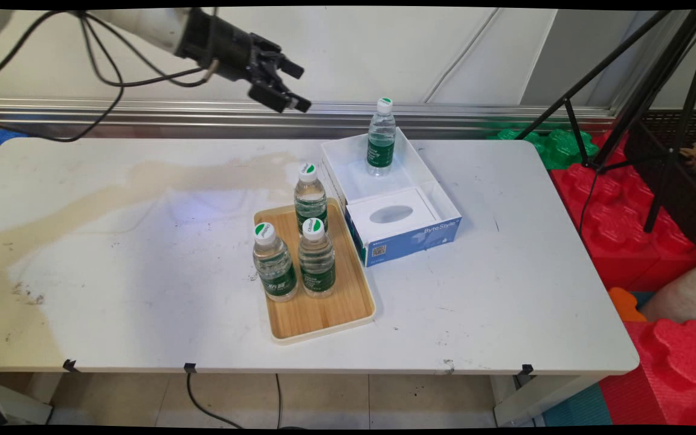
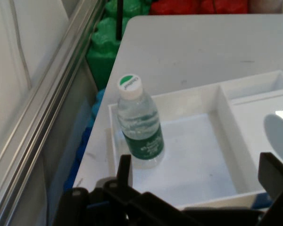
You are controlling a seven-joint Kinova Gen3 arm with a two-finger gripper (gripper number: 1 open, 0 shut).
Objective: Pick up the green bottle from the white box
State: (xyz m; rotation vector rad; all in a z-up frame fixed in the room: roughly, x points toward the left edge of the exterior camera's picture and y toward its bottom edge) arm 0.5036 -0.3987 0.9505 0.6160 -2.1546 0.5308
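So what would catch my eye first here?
Likely the black pincer hanging open in the air, above the table's far edge. Then the three bottles standing on a wooden tray mid-table, and a lone bottle upright in the white box beside it.

clear plastic bottles (image 1: 316, 258), wooden tray (image 1: 324, 311), stained table (image 1: 112, 241)

A tray (image 1: 324, 314) lies near the middle of the tabletop (image 1: 112, 254), with three bottles standing on it: one at its far end (image 1: 310, 196), two side by side nearer (image 1: 274, 262) (image 1: 316, 258). Just to the tray's right sits a box (image 1: 411, 238). A fourth bottle (image 1: 380, 138) (image 2: 139, 127) stands in its far compartment. The hand (image 1: 290, 84) hangs above the tabletop's far edge, left of the box.
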